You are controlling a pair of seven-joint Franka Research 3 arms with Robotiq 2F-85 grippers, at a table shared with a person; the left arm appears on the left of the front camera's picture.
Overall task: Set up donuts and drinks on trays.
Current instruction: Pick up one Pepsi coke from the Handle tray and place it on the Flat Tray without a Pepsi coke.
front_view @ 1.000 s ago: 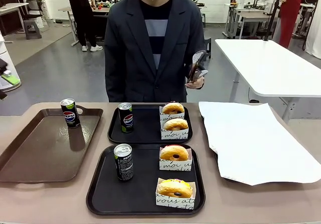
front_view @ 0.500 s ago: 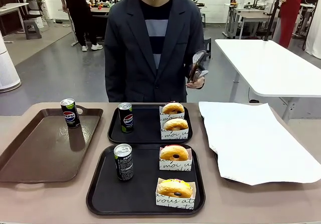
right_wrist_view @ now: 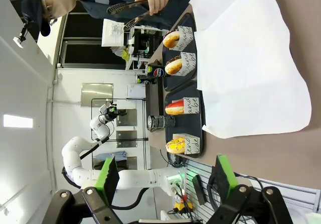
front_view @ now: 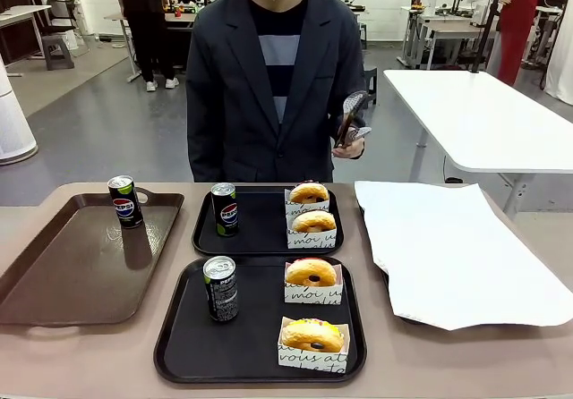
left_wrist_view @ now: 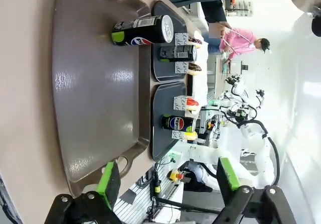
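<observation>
- We see two black trays one behind the other at the table's middle: the near tray [front_view: 179, 350] carries a can [front_view: 220, 288] on its left and two sleeved donuts [front_view: 312, 274] on its right.
- The far tray [front_view: 264, 238] likewise carries a can [front_view: 225, 208] and two sleeved donuts [front_view: 310, 193].
- A third can [front_view: 124, 201] stands at the far end of the brown tray [front_view: 63, 274], left of the black ones.
- A white paper sheet [front_view: 457, 251] lies to their right.
- The person's hand [front_view: 351, 147] holds tongs [front_view: 351, 117] beyond the table.
- Our left gripper [left_wrist_view: 165, 181] hangs off the brown tray's left side, jaws spread wide, empty.
- Our right gripper [right_wrist_view: 163, 176] hangs off the paper's side, jaws likewise apart, gripping nothing.
</observation>
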